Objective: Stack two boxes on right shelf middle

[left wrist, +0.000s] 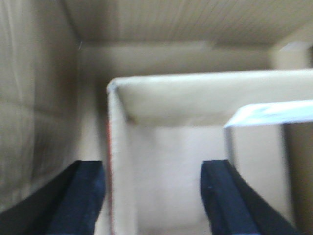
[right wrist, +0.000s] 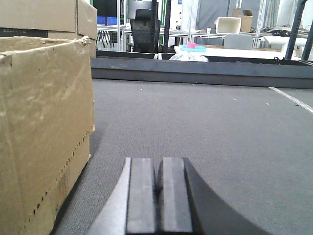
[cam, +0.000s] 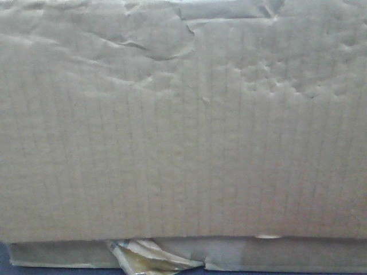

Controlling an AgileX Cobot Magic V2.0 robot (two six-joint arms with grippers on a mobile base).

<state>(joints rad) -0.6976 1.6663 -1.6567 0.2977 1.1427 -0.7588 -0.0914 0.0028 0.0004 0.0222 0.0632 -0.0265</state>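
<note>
box (right wrist: 44, 132) on gry carpet (right wrist: 205, 127) | bkgd: white table (right wrist: 234, 51), office chair (right wrist: 144, 17)

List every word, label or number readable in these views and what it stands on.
No text reads clearly.
Dark strip on the stacked cartons, right wrist view: faint lettering, too blurred to read.
Pale flap, left wrist view: blurred, nothing legible.
Big box and tape scrap, front view: no print.

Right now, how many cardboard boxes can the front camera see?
2. The big creased box fills nearly the whole view; the thin flat box shows just below it, along the bottom. Others may be hidden behind.
</note>
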